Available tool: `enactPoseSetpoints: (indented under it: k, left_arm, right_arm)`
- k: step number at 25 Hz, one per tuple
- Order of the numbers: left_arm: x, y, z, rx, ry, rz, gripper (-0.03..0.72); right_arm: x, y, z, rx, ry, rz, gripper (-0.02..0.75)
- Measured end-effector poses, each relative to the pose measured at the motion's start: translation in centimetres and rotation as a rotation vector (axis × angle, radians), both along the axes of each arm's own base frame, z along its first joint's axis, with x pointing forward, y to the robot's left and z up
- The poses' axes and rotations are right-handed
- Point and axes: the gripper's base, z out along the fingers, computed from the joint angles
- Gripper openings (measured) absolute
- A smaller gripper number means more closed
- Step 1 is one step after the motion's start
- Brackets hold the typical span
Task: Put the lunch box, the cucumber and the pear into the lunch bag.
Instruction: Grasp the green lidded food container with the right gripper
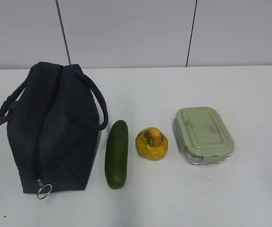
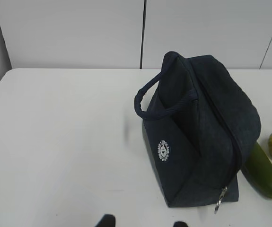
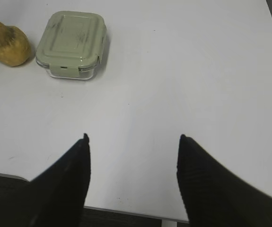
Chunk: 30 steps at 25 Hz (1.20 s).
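Observation:
The navy lunch bag (image 1: 50,132) stands at the left of the white table, zipper shut, with its ring pull (image 1: 44,190) at the near end; it also shows in the left wrist view (image 2: 202,127). The cucumber (image 1: 117,153) lies just right of the bag. The pear (image 1: 152,144) sits beside it. The lunch box (image 1: 203,135) with its sage-green lid lies further right, and shows in the right wrist view (image 3: 72,43) next to the pear (image 3: 7,43). My left gripper (image 2: 143,223) is open, empty, near the table's front, left of the bag. My right gripper (image 3: 133,138) is open, empty, over the front edge.
The white table (image 1: 249,189) reaches back to a pale panelled wall (image 1: 126,33). Its front edge (image 3: 126,208) shows under my right gripper. Neither arm shows in the exterior view.

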Motion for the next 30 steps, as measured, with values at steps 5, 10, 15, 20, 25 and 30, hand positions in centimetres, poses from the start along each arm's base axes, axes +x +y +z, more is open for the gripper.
enactPoseSetpoints:
  k: [5,10,15,20,25,30]
  left_arm:
    - [0.0,0.0,0.0,0.000,0.000,0.000,0.236]
    - [0.0,0.0,0.0,0.000,0.000,0.000,0.236]
    - [0.0,0.0,0.0,0.000,0.000,0.000,0.236]
    - [0.0,0.0,0.0,0.000,0.000,0.000,0.236]
    - [0.0,0.0,0.0,0.000,0.000,0.000,0.236]
    - [0.0,0.0,0.0,0.000,0.000,0.000,0.236]
  right_arm:
    - [0.0,0.0,0.0,0.000,0.000,0.000,0.458]
    - [0.0,0.0,0.0,0.000,0.000,0.000,0.458]
    - [0.8,-0.1,0.5,-0.004,0.032,-0.005,0.458]
    - [3.5,0.0,2.2,0.054,0.062,-0.035,0.458]
    - [6.3,0.0,4.4,0.083,0.055,-0.053,0.458]
    - [9.7,0.1,6.2,0.100,0.076,-0.065,0.458]
